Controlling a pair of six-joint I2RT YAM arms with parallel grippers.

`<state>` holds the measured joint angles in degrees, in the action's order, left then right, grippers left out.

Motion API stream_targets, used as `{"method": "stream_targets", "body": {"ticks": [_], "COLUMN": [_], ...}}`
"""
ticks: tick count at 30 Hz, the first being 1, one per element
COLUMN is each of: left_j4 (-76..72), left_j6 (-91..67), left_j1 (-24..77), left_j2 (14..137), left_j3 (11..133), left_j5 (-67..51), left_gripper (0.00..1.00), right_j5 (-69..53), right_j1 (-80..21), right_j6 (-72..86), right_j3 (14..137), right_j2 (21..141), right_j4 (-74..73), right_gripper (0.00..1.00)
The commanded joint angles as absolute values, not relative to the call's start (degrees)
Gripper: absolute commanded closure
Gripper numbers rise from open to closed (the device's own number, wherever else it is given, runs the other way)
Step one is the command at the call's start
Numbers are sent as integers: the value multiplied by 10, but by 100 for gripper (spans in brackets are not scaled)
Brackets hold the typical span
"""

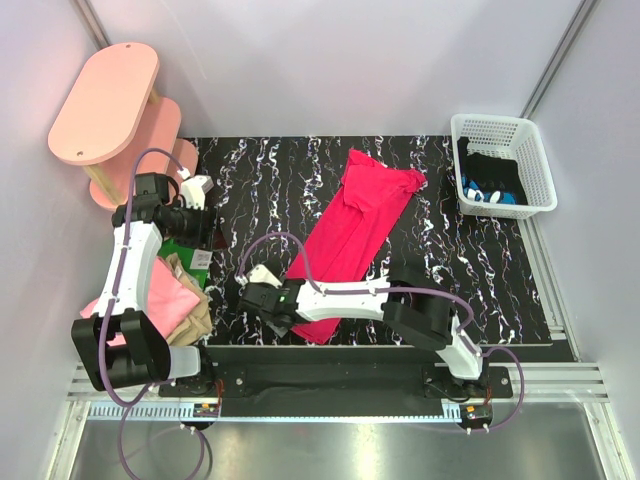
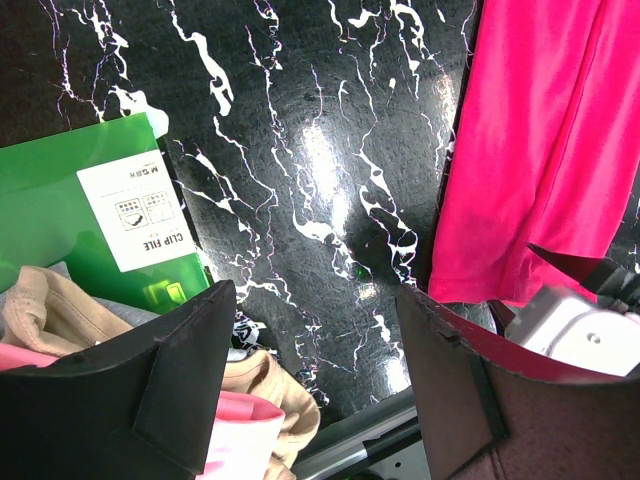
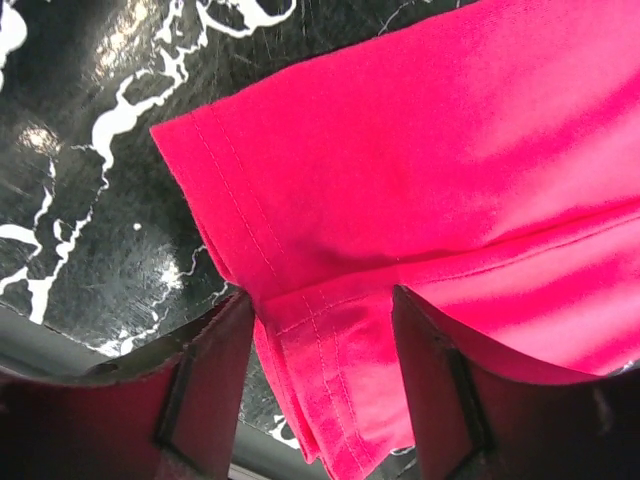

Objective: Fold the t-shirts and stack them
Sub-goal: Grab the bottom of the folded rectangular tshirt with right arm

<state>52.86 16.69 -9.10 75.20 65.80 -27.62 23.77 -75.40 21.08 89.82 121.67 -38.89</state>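
Near edge of the table: right gripper jaws stand apart, straddling the doubled hem corner of the crimson t-shirt, not yet pinching. Seat both layers past the stitching before closing, or the lower ply will likely slip. Near left, the tan and light pink t-shirts lie heaped. Left gripper jaws are wide and empty beside a green clip file. The crimson t-shirt runs diagonally toward the far side.

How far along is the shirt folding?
Done: the red shirt looks folded lengthwise into a narrow strip. In hand: the right gripper straddles its near hem, jaws apart; the left gripper is open and empty. Remaining: folding it across, then folding and stacking the pink shirt and tan shirt, bunched at the left.
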Motion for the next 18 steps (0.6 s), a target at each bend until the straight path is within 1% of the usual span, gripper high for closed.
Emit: {"method": "stream_targets", "body": {"ticks": [1,7,10,11,12,14,17,18], "left_j4": [508,507,507,508,507,507,506,507], "left_j6": [171,171,171,171,171,172,171,171], "left_j1": [-92,-93,-92,-92,-93,-93,-93,-93], "left_j2": [755,756,755,753,754,753,752,751], "left_j3": [662,663,664,663,663,662,661,661], "left_j5": [-272,-269,-267,-269,-269,-268,-270,-269], "left_gripper": [31,31,31,31,31,31,31,31], "right_j5": [200,156,128,124,116,115,112,108], "right_j1": [-742,-741,-739,-739,-737,-736,-733,-732], "right_j6": [221,237,251,254,259,262,264,264], "right_j3": [853,846,839,838,836,832,829,830], "right_j2": [1272,1283,1281,1280,1281,1280,1279,1279], "right_j4": [-396,-384,-377,-375,-374,-374,-378,-381], "right_gripper": [39,48,60,69,74,81,87,95]}}
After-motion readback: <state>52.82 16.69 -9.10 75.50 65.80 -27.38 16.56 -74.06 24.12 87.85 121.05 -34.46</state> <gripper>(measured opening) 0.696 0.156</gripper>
